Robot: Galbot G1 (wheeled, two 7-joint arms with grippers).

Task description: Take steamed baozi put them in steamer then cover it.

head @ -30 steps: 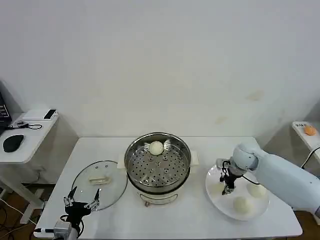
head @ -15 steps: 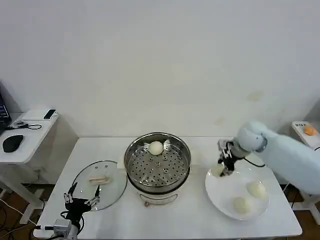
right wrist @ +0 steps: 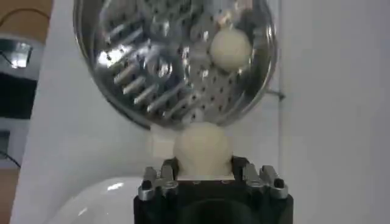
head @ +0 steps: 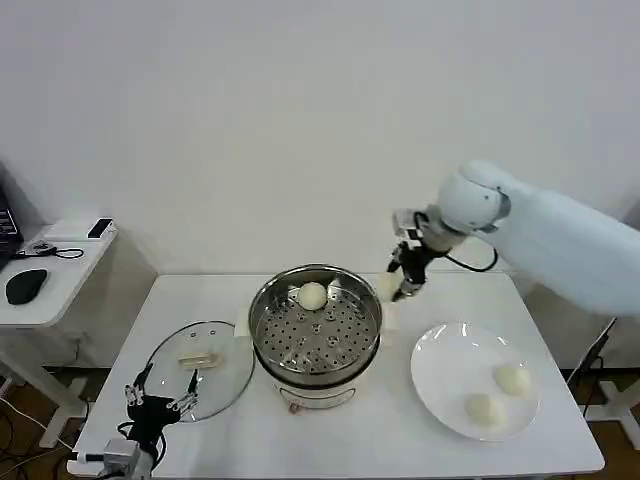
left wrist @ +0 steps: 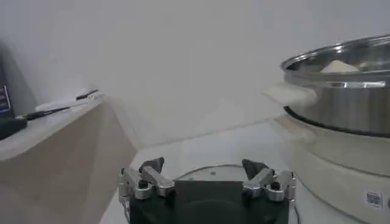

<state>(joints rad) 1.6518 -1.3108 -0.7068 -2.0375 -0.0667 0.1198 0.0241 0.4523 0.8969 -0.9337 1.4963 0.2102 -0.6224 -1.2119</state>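
The steamer (head: 316, 336) stands mid-table with one baozi (head: 313, 295) on its perforated tray, at the far side. My right gripper (head: 397, 289) hangs in the air just right of the steamer's rim, shut on another baozi (right wrist: 203, 147); the steamer (right wrist: 177, 55) lies beyond it in the right wrist view. Two baozi (head: 513, 380) (head: 482, 409) rest on the white plate (head: 440, 370) at the right. The glass cover (head: 200, 367) with its cream handle lies flat to the left of the steamer. My left gripper (head: 158, 408) stands open near the table's front left, beside the cover (left wrist: 213, 175).
A side table (head: 45, 285) with a mouse and cables stands to the left of the work table. The steamer's cream base and side handle (left wrist: 292, 97) sit close to my left gripper.
My right gripper lifted a baozi off the white plate and carried it up and left to the steamer's right rim. The plate now holds two. The left arm barely moved.
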